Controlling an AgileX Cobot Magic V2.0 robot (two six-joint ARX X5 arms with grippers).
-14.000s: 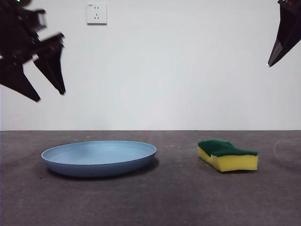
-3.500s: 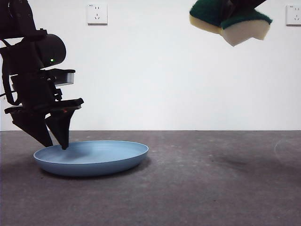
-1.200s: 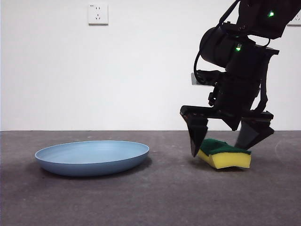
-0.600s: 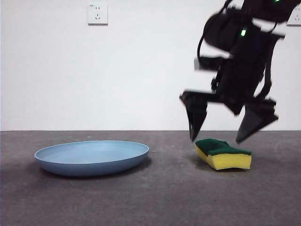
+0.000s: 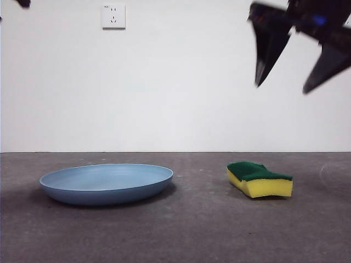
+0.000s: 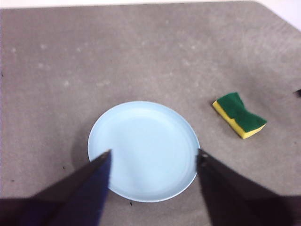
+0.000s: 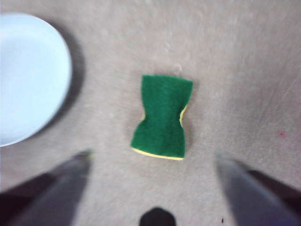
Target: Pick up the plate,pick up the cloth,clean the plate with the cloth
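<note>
Even, bright lighting with a white, glare-free wall. The plate [image 5: 107, 183] and sponge [image 5: 259, 179] cast soft, dark shadows on the grey table [image 5: 197, 230]. Front view: right gripper [image 5: 283, 85] smeared by motion blur. Right wrist view: wholly soft, jaws blurred; left wrist view: comparatively sharp.

Looks like a plain lab or test room to me: bare white wall [image 5: 181, 98] with just a socket [image 5: 113, 16], and a grey felt-like desk [image 5: 197, 230] set up for robot arms.
</note>
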